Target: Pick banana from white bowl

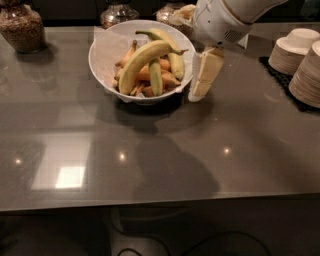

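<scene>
The white bowl [102,55] stands on the grey table at the back, lined with white paper and full of fruit. The banana [142,59], long, curved and pale yellow, lies on top of the pile, across the bowl's middle. A second, greener banana [170,50] lies beside it. My gripper [204,75] hangs from the white arm just to the right of the bowl's rim, fingers pointing down at the table. It holds nothing that I can see.
Stacks of beige paper bowls [300,57] stand on a black mat at the right edge. A glass jar of brown nuts [20,27] stands at the back left, and two more jars [116,12] stand behind the bowl.
</scene>
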`<state>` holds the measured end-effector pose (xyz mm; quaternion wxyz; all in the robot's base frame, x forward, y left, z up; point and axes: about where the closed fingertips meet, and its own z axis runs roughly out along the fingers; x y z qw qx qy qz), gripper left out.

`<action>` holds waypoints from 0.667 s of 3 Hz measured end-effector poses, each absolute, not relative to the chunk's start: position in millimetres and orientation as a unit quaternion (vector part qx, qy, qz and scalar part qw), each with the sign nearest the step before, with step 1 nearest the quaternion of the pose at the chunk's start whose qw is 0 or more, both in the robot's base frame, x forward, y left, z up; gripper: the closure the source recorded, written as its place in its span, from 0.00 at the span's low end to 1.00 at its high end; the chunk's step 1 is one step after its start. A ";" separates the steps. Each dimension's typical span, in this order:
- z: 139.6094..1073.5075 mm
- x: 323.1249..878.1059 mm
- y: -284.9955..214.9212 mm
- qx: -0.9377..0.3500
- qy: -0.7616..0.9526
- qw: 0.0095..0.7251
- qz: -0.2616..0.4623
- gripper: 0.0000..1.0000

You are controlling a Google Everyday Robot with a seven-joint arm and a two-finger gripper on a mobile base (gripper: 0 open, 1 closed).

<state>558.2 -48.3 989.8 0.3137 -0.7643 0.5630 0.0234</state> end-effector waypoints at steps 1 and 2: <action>989.2 557.9 -48.9 -0.764 0.564 0.313 0.023 0.00; 984.0 576.9 -42.5 -0.772 0.560 0.301 0.023 0.00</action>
